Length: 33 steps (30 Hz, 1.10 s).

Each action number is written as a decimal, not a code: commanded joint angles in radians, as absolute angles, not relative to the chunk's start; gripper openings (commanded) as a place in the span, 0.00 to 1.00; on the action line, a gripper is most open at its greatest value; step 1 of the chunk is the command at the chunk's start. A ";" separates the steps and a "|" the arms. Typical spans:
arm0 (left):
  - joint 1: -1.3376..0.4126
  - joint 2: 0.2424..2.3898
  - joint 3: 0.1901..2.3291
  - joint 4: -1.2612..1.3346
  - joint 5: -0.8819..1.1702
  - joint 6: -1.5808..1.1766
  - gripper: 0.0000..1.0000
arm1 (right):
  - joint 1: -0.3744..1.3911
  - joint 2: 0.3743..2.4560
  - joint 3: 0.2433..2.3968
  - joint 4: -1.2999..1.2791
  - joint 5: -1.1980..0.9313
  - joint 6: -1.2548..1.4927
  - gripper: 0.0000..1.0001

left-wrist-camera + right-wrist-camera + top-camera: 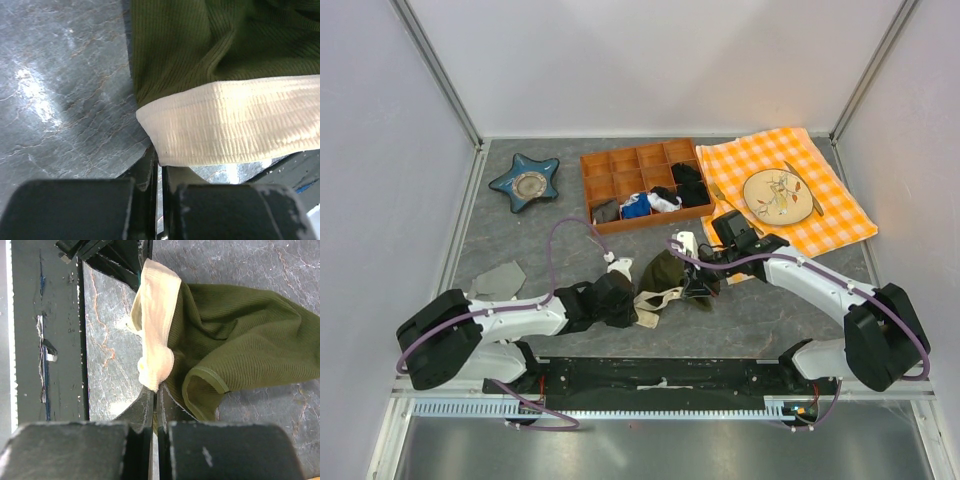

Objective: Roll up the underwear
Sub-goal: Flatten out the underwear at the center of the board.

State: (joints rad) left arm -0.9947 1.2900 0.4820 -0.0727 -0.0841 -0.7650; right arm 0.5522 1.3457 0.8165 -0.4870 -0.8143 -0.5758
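The underwear [666, 272] lies crumpled on the grey table between the two arms, olive-green cloth with a cream waistband [658, 300] along its near side. My left gripper [636, 306] is shut, its tips pinching the lower edge of the waistband [235, 125] near one corner; green cloth [200, 45] spreads beyond it. My right gripper [699, 289] is shut on the bunched other end of the waistband [156, 360], beside a folded leg opening [205, 385]. The waistband stretches away from the right gripper [156, 392] toward a black part at the top of that view.
A wooden compartment tray [620, 162] at the back holds small black, blue and white garments. A blue star-shaped dish [525, 182] sits to its left. An orange checked cloth [830, 215] with a plate [777, 195] lies at the right. A grey cloth [500, 280] lies near the left arm.
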 commanded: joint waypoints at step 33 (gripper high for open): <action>-0.525 1.555 1.107 -0.653 0.275 -0.203 0.14 | 0.494 1.534 1.063 -0.312 -0.310 -0.292 0.00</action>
